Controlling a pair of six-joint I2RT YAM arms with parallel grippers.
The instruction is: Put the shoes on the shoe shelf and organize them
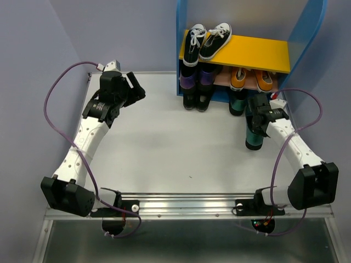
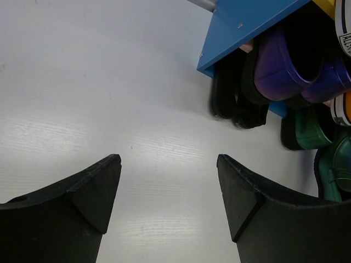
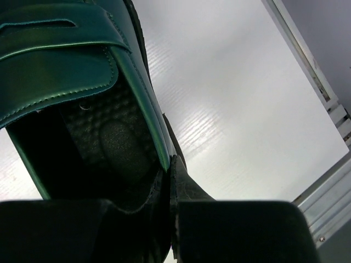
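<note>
The shoe shelf [image 1: 258, 53] stands at the back, and its blue side shows in the left wrist view [image 2: 247, 22]. Orange sneakers [image 1: 251, 80] sit on its lower board. Black low shoes [image 1: 196, 101] [image 2: 236, 107] and one green loafer [image 1: 237, 104] [image 2: 310, 129] stand on the table under its front. My right gripper [image 1: 258, 118] [image 3: 171, 164] is shut on the heel wall of the other green loafer [image 1: 253, 139] [image 3: 60, 66], in front of the shelf's right end. My left gripper [image 1: 136, 87] [image 2: 167, 164] is open and empty, left of the shelf.
Black sneakers with white laces [image 1: 205, 41] lie on the yellow upper board. Purple shoes [image 1: 197, 80] [image 2: 285, 60] fill the lower board's left part. A metal rail [image 1: 186, 203] [image 3: 329, 98] runs along the table's edge. Walls close in on both sides.
</note>
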